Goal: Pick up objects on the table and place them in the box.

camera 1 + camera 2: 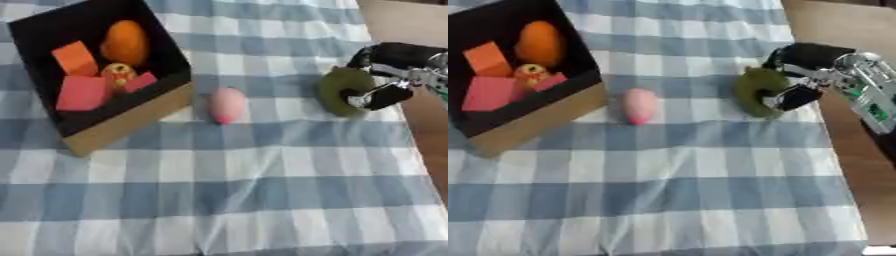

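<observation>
A pink egg-shaped object lies on the checked cloth just right of the box. The box is black inside with a brown cardboard wall; it holds an orange oval fruit, an orange block, a pink-red block, a small red-yellow piece and a small red wedge. At the right, my right hand comes in from the table's edge with its fingers and thumb curled round a solid, round green object. My left hand is out of sight.
The blue and white checked cloth covers the table. A bare brown strip of table runs along the right edge, with the silver-green forearm above it.
</observation>
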